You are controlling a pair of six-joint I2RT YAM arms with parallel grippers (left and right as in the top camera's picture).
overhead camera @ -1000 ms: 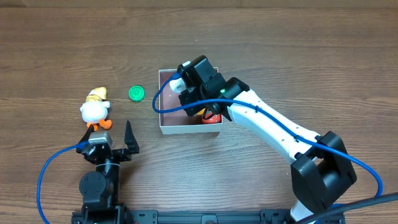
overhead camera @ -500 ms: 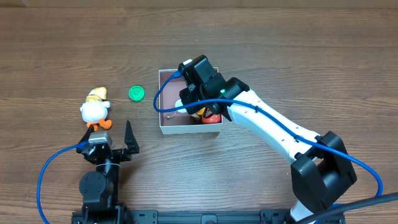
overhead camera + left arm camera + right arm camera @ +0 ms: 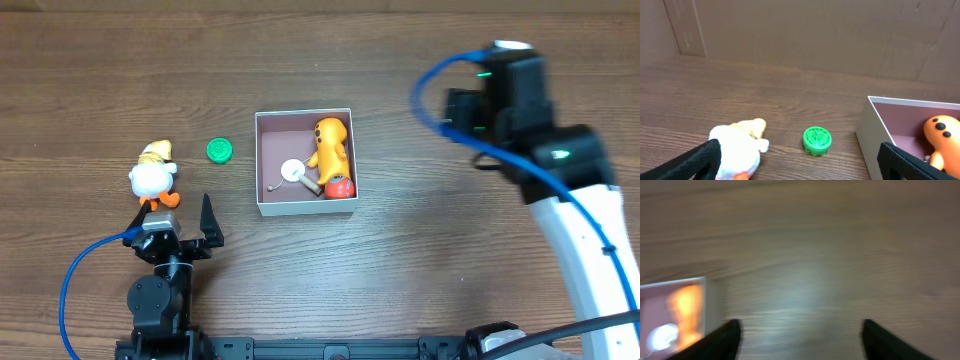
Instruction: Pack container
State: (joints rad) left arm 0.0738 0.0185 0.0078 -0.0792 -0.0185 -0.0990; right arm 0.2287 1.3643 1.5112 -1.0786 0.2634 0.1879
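Observation:
The container (image 3: pixel 305 209), a square white-walled box with a pink-brown inside, sits mid-table. In it lie an orange spotted toy (image 3: pixel 330 145), a small white round piece (image 3: pixel 293 170) and a red piece (image 3: pixel 341 187). My right gripper (image 3: pixel 800 340) is open over bare wood, well right of the container (image 3: pixel 714 305), with nothing between its fingers; its view is blurred. A white and yellow duck plush (image 3: pixel 152 175) and a green ridged cap (image 3: pixel 220 150) lie left of the box. My left gripper (image 3: pixel 180 222) stands open near the front edge, just in front of the duck (image 3: pixel 737 150) and the cap (image 3: pixel 817 140).
The right arm (image 3: pixel 560 170) reaches across the table's right side, its blue cable looping above it. In the left wrist view the container's near wall (image 3: pixel 875 135) stands at right with the orange toy (image 3: pixel 942 137) showing inside.
My right gripper has opened and pulled up and far to the right, away from the container. The white round piece now lies inside the box. The left arm has not moved.

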